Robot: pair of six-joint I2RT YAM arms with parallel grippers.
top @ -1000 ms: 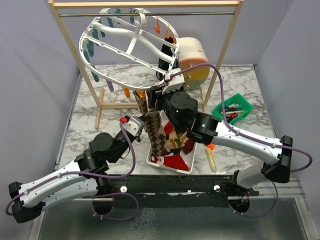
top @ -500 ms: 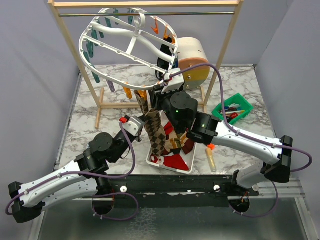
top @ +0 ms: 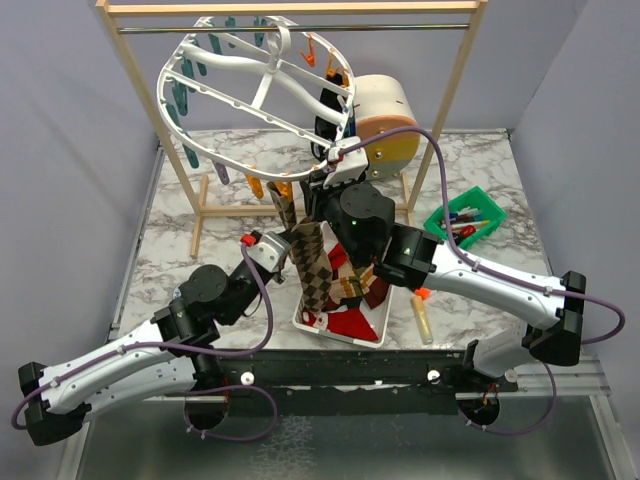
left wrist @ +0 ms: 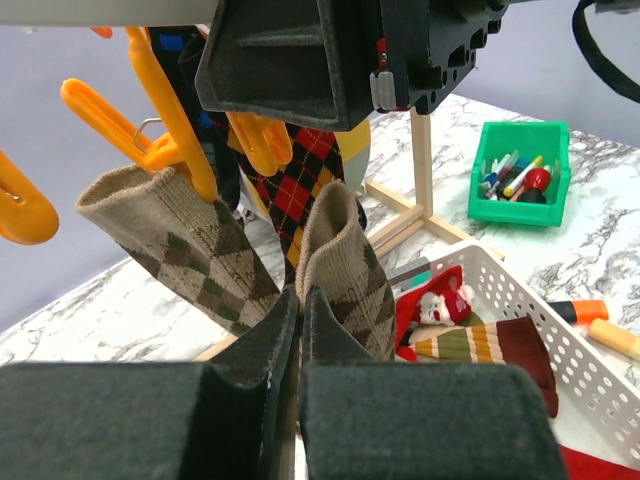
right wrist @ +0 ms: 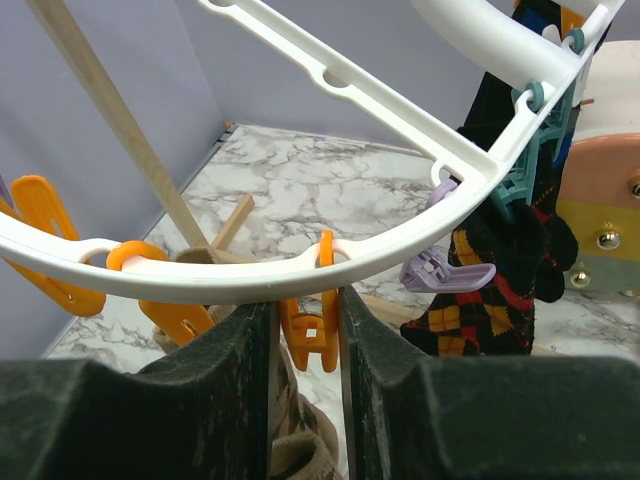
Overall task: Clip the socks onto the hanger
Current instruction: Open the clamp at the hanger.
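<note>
The left gripper (left wrist: 300, 320) is clamped shut on a tan argyle sock (left wrist: 345, 265), held up just under the white hanger (right wrist: 330, 262). The right gripper (right wrist: 306, 320) has its jaws pinched on an orange clip (right wrist: 308, 345) on the hanger's rim. One black-and-red argyle sock (right wrist: 490, 280) already hangs clipped, while other socks (top: 352, 322) lie in the white basket (top: 303, 322), so most of the task appears to be left.

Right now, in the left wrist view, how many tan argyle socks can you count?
2 socks: one at the orange clip, left; one upright above the left gripper. Others may be hidden.
</note>
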